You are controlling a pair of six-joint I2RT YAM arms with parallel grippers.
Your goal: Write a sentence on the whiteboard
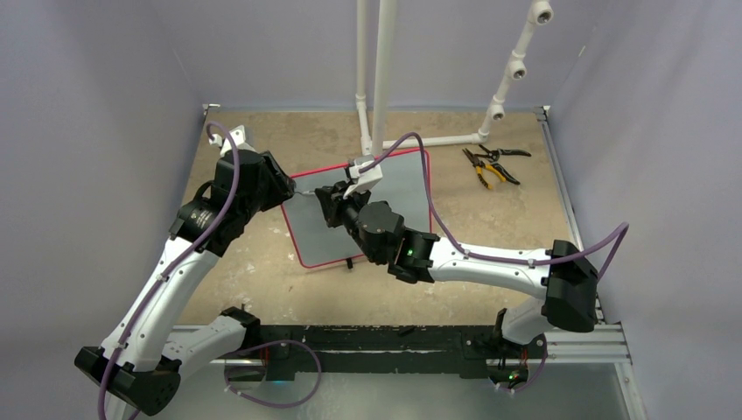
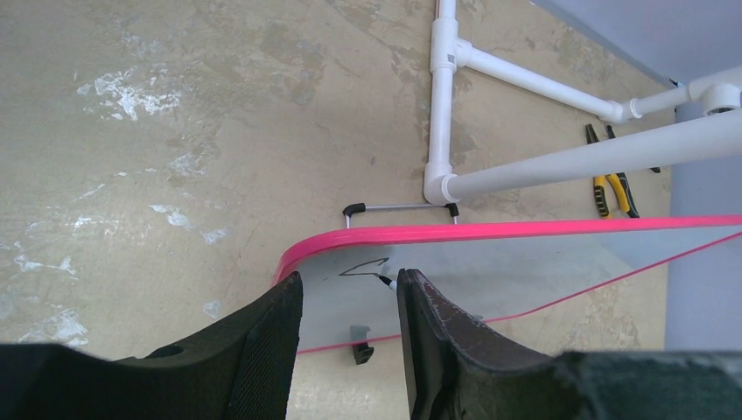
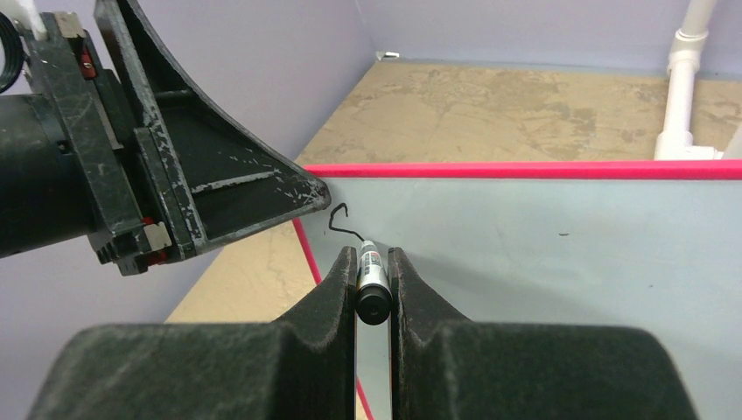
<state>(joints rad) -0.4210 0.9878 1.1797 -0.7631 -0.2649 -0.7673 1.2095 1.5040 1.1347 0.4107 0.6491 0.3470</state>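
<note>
We see the right tool point(image 3: 372, 255) clenched on a marker point(image 3: 371, 289), its tip touching the whiteboard point(image 3: 542, 262) beside an unreadable squiggle point(image 3: 343, 220). The left tool point(image 2: 350, 278) is at the board's corner; we cannot tell its grip.

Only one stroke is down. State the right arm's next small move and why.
Probably drag the marker onward across the whiteboard to finish the first letter: the right gripper clamps it, tip at the end of one short hooked black stroke near the board's corner; no word exists yet.

Lab cell: plain partition walls point(image 1: 87, 105), aluminium frame point(image 1: 582, 346), pipe rack point(image 1: 382, 70).
</note>
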